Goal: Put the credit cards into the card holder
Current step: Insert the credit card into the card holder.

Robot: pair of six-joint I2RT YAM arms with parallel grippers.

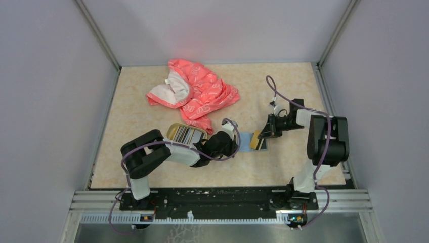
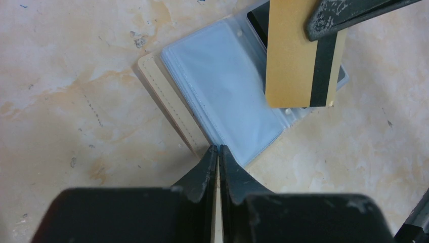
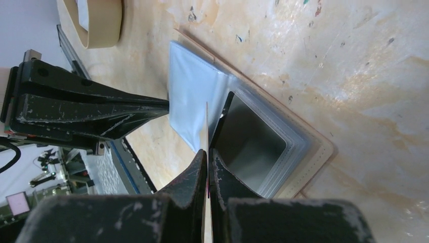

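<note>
- The holder (image 2: pixel 222 91) lies open on the table (image 1: pixel 283 91), right of the middle between the left and right edges and nearer the near edge than the far one, clear sleeves (image 2: pixel 202 66) facing up.
- The left gripper (image 2: pixel 218 152) has its fingers pressed together on the holder's edge, pinning it flat.
- The right gripper (image 3: pixel 208 154) is clamped on the gold card (image 2: pixel 288 61), which has a black stripe. The card hangs over the holder's right half, its lower edge near a sleeve.
- A dark card (image 3: pixel 253 144) sits in a sleeve on that right half.
- More cards (image 1: pixel 186 134) lie in the oval dish (image 1: pixel 172 127), left of the holder and behind the left arm.
- A pink cloth (image 1: pixel 200 93) is bunched toward the far edge, left of centre.
</note>
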